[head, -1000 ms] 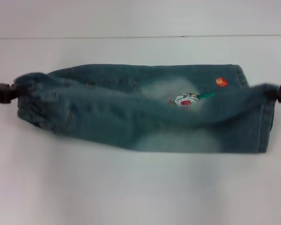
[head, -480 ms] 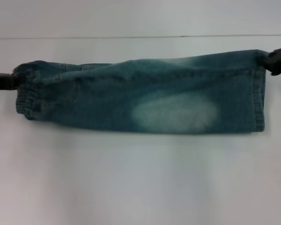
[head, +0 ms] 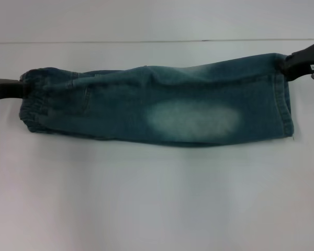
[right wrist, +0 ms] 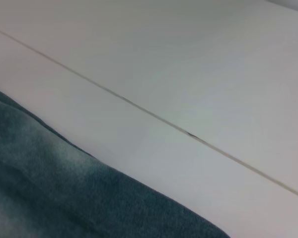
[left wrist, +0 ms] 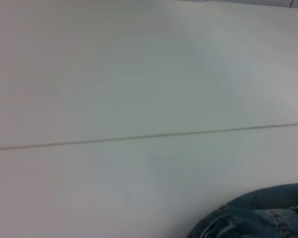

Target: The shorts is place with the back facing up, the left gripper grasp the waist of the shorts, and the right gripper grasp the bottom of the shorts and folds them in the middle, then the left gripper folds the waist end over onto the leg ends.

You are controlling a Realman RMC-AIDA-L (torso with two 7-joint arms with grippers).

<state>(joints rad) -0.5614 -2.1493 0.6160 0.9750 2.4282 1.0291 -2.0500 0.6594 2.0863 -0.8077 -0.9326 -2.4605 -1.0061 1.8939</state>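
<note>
The shorts (head: 120, 112) lie folded in half lengthwise as a long denim strip across the table, a pale washed patch facing up. The ruffled waist (head: 34, 102) is at the left end. The bottom of the shorts (head: 285, 104), where the leg ends are stacked, is at the right end. My left gripper (head: 22, 88) pinches the far corner of the waist, low by the table. My right gripper (head: 287, 65) pinches the far corner of the hem. Denim also fills a corner of the left wrist view (left wrist: 258, 213) and of the right wrist view (right wrist: 49, 188).
The white table (head: 157, 198) spreads wide in front of the shorts. A thin seam line (head: 146, 41) runs across it just behind them.
Both grippers carried the near half of the shorts up and over to the far side, hiding the embroidery. Since half a second ago the folded fabric has settled flatter.
</note>
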